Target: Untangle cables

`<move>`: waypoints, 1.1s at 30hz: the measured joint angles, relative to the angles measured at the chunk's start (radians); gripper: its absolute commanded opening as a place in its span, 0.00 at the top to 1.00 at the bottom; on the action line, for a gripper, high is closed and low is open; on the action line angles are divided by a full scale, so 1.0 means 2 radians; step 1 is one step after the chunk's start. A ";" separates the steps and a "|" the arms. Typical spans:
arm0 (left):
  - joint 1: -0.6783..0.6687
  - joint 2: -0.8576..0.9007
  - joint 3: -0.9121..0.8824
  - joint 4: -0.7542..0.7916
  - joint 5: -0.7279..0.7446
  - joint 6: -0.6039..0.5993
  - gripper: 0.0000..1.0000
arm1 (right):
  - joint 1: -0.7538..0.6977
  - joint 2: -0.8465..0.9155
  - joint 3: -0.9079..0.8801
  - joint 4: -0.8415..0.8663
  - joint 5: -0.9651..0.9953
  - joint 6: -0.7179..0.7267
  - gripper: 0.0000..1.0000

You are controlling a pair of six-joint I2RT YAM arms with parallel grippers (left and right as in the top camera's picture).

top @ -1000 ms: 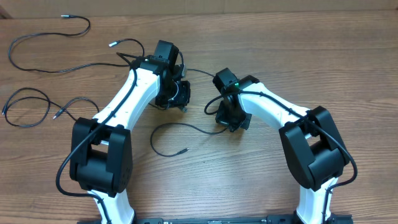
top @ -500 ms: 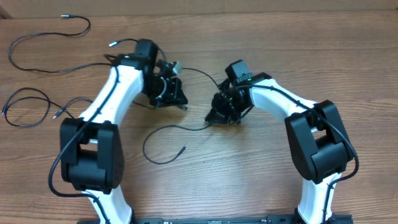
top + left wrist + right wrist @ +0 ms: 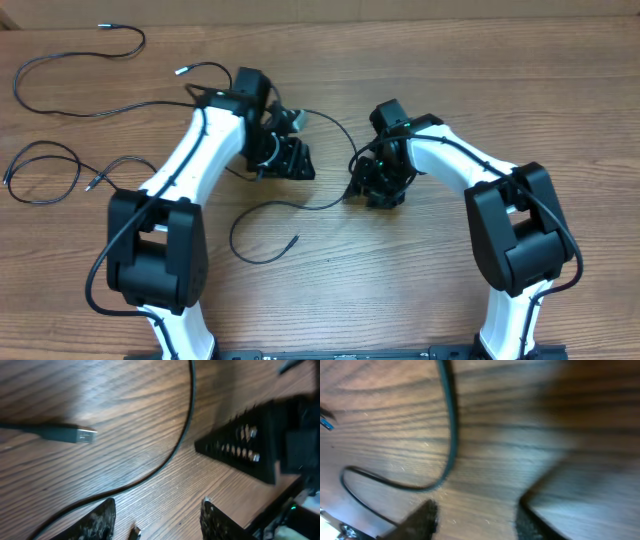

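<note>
Two grippers hang low over the wooden table (image 3: 450,80), each with its fingers spread and nothing held.

The left gripper (image 3: 157,512) shows a cable's tip between its fingertips (image 3: 102,520). Just ahead of it a thin black cable (image 3: 186,435) curves across the grain. Left of that curve, and apart from it, lies a plug (image 3: 75,434) with a silver tip.

The right gripper (image 3: 475,515) is blurred in its own wrist view, yet its fingers (image 3: 422,517) stand clearly apart with wood between them. A dark cable (image 3: 451,425) bends just ahead of the left-hand finger. I cannot tell whether it touches.

From overhead, the left gripper (image 3: 290,155) and right gripper (image 3: 372,188) face each other, near but apart. A middle cable (image 3: 262,207) runs from beside the right gripper, below the left one, and loops toward the arm bases. Well out beyond the left arm, two more cables lie separate: a long cable (image 3: 140,45) farthest away and a looped cable (image 3: 77,172) nearer.
</note>
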 measured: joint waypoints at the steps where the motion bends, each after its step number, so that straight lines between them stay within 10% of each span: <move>1: -0.010 0.000 0.000 0.002 -0.007 0.003 0.41 | -0.006 0.000 0.004 -0.014 0.002 -0.001 0.38; 3: -0.039 0.001 0.000 0.016 -0.024 0.016 0.41 | -0.046 0.000 0.021 -0.064 0.012 0.000 0.00; 20: -0.204 0.079 0.000 0.073 -0.242 -0.003 0.48 | -0.237 -0.001 0.049 -0.107 0.026 -0.012 0.00; 30: -0.199 0.083 0.000 0.081 -0.278 -0.008 0.96 | -0.237 -0.001 0.049 -0.085 0.026 -0.013 0.00; 33: -0.199 0.086 0.005 0.081 -0.280 -0.007 0.96 | -0.237 -0.001 0.049 -0.083 0.026 -0.013 0.00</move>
